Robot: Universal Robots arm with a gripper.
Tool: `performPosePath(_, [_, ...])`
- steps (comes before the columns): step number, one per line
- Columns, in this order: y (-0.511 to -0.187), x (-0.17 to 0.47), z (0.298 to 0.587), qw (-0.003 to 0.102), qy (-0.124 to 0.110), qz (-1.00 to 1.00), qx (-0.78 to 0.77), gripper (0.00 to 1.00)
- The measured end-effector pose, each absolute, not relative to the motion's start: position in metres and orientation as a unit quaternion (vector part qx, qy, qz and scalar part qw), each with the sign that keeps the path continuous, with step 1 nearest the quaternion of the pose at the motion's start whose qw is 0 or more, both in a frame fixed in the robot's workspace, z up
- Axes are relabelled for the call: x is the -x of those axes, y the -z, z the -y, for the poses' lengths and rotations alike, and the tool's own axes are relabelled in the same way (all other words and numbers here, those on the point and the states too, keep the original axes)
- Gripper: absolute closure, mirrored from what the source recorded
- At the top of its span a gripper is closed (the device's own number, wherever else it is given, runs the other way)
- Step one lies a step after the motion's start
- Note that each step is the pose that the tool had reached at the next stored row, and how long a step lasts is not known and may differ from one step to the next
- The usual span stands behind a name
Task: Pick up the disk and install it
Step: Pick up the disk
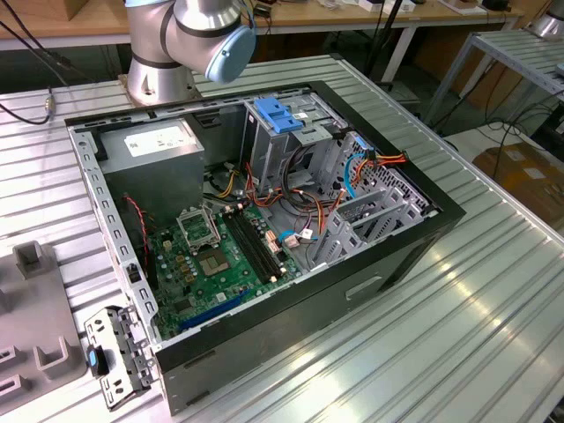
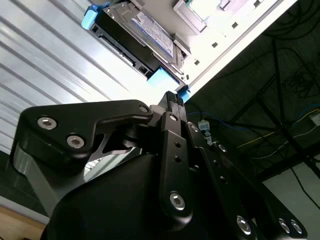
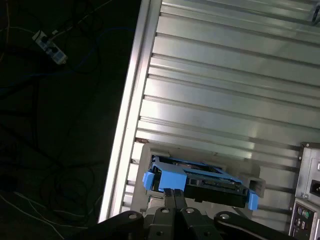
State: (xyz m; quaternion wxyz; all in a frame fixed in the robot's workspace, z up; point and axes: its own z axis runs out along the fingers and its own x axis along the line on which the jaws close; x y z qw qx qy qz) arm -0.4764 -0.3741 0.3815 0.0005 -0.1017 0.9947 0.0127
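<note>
Disk (image 3: 215,187) — a flat rectangular hard drive with a dark metal body, white printed label and blue plastic side rails — sits in a pale grey holder block (image 3: 256,182) on the ribbed aluminium table (image 3: 225,75). It is close to the table's edge and outside the computer case. The holder appears meant to prop the drive clear of the table surface so that fingers can reach its sides.

The black gripper (image 3: 173,193) hangs just beside the disk's near edge in both wrist views. Its fingers are pressed together with nothing between them, and the tips are next to one blue rail (image 2: 167,80) — contact cannot be confirmed.

In the exterior view the black tower computer case (image 1: 352,291) lies on its side with the panel off. Its drive bay, under a light-blue plastic latch (image 1: 278,115), faces up, presumably for access from above. A grey metal power-supply box (image 1: 163,150) and a green motherboard (image 1: 216,256) are fitted. Installation is not yet done.
</note>
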Motion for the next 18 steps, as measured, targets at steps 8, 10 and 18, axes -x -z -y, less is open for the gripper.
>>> performPosePath(8, [-0.3815,0.4763,0.3741,0.0,-0.012,-0.985,0.174,0.89])
performPosePath(10, [-0.3814,0.4763,0.3741,-0.001,-0.012,-0.981,0.192,0.89])
performPosePath(18, [-0.3815,0.4763,0.3741,-0.002,-0.01,-0.967,0.253,0.89])
